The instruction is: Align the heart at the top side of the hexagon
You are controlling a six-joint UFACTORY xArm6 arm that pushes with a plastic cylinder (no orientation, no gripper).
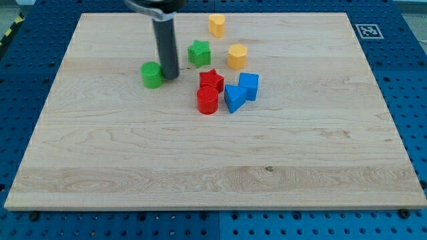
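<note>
Beside the green block (pixel 152 75), on its right and touching, rests my tip (pixel 171 75), a bare rod grasping nothing; heart (pixel 216 25) sits well above-left of hexagon (pixel 237 56), alignment unfinished.

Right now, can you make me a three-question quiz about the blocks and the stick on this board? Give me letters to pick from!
1. Where is my tip?
A. right beside the green round block
B. on the blue blocks
C. off the wooden board

2. How many yellow blocks are there?
A. one
B. two
C. four

3. How do the red star and red cylinder sit?
A. far apart
B. stacked up
C. close together

Answers: 1 A, my tip stands at that block's right edge. 2 B, one yellow block lies near the view's top, another below it. 3 C, no board shows between them.
</note>
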